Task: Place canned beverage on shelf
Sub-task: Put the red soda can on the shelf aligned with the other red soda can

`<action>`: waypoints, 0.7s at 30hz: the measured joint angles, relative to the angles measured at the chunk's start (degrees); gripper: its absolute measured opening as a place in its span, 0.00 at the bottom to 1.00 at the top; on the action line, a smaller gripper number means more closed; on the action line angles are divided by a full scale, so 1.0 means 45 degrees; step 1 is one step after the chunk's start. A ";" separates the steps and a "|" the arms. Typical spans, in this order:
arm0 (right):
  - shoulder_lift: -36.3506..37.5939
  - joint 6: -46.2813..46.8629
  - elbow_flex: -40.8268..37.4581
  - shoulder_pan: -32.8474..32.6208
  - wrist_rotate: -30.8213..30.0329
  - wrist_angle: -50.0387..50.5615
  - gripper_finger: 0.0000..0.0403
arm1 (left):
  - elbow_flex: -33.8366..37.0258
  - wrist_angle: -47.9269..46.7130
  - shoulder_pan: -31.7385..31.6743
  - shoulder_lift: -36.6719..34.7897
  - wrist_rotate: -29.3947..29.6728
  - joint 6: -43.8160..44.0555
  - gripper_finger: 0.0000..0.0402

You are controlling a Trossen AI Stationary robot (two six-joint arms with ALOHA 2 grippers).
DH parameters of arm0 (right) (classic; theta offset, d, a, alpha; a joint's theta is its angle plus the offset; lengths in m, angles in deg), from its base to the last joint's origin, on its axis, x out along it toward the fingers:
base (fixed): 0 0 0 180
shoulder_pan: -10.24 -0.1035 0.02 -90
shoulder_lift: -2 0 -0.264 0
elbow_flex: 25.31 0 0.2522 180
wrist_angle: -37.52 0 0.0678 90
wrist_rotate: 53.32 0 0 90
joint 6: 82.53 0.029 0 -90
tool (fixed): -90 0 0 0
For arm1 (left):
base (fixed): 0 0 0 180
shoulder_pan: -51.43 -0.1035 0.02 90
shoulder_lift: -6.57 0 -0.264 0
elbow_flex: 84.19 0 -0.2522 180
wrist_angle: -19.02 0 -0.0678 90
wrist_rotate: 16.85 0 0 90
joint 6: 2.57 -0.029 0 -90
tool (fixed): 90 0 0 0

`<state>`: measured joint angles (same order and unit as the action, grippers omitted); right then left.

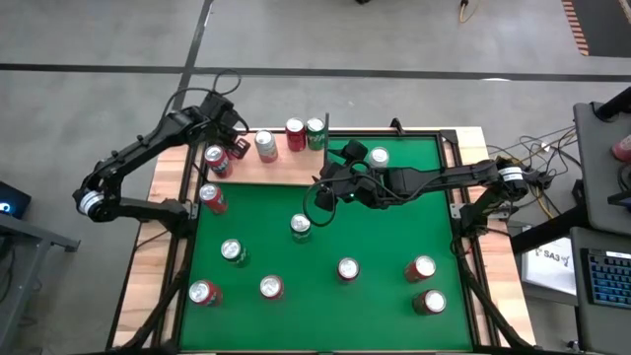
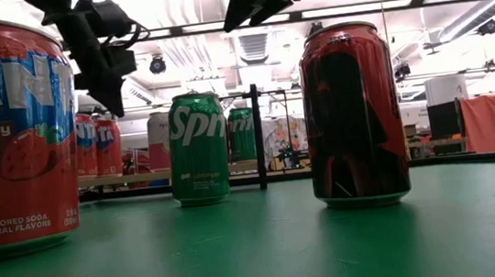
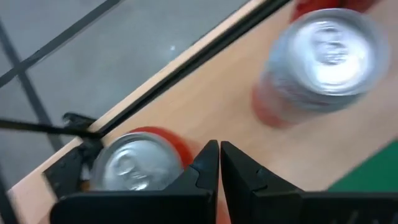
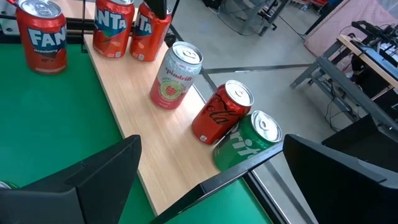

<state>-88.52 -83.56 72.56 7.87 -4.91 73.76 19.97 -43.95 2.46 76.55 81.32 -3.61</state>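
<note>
A keyboard (image 1: pixel 608 277) and a white paper sheet (image 1: pixel 550 262) are seen on a side desk; cables (image 1: pixel 537 156) are tangled nearby.

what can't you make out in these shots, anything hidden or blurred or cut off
- Left wrist view: the silver-topped can on the shelf is motion-blurred, so its label is unreadable; the shut left claw covers part of the red can.
- Low view: the big Fanta can is cut off by the picture's edge; the dark can is backlit, brand unreadable.
- High view: can labels are too small to read.
- Right wrist view: the open right claw hides the felt below it.
</note>
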 joint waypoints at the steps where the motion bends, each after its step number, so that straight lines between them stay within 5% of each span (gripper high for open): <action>1: 0.0000 0.0000 0.0000 -0.0005 0.0000 0.0000 0.95 | 0.0000 0.0035 0.0065 0.0029 -0.0007 -0.0063 0.00; 21: 0.0000 0.0102 0.0000 -0.0005 0.0000 0.0063 0.95 | 0.0000 -0.0647 0.0097 0.0872 0.1083 0.0064 0.00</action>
<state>-88.52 -83.11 72.56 7.85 -4.91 74.05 19.97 -46.86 2.89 80.47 86.19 -3.32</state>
